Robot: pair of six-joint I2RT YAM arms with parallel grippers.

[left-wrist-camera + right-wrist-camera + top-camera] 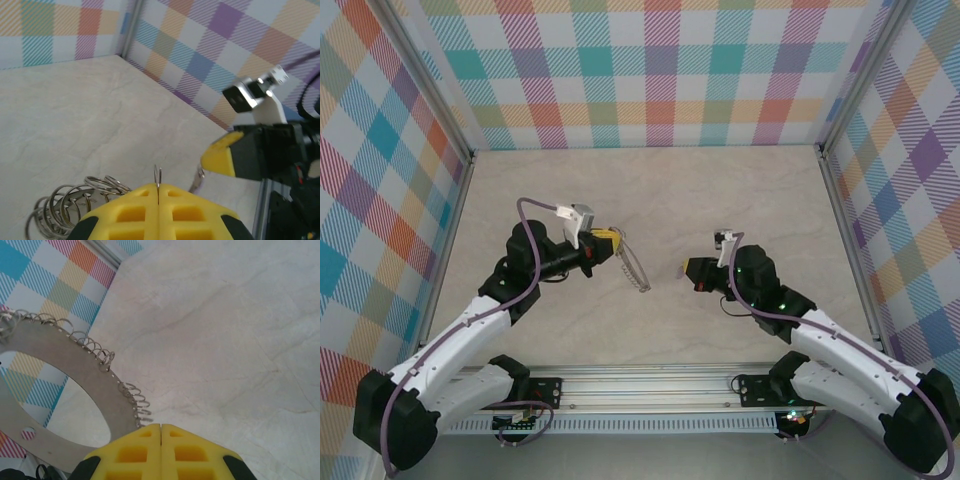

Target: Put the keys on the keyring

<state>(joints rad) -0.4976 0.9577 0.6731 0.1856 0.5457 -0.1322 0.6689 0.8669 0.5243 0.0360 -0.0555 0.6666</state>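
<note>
The keyring (638,272) is a thin silver-grey hoop edged with small wire loops, hanging tilted above the table's middle. My left gripper (613,243) is shut on it. In the left wrist view the yellow fingers (158,189) pinch one small loop, and more loops (75,200) bunch at the lower left. My right gripper (688,271) is shut, just right of the hoop and apart from it. Under its yellow tip (220,155) hangs the small silvery key (198,181) with a purplish tint. From the right wrist, the hoop's flat band (55,357) stands left of the shut fingers (160,426).
Plaid walls (660,70) close in the pale table (650,190) at the back and both sides, with metal posts at the corners. An aluminium rail (640,395) carrying both arm bases runs along the near edge.
</note>
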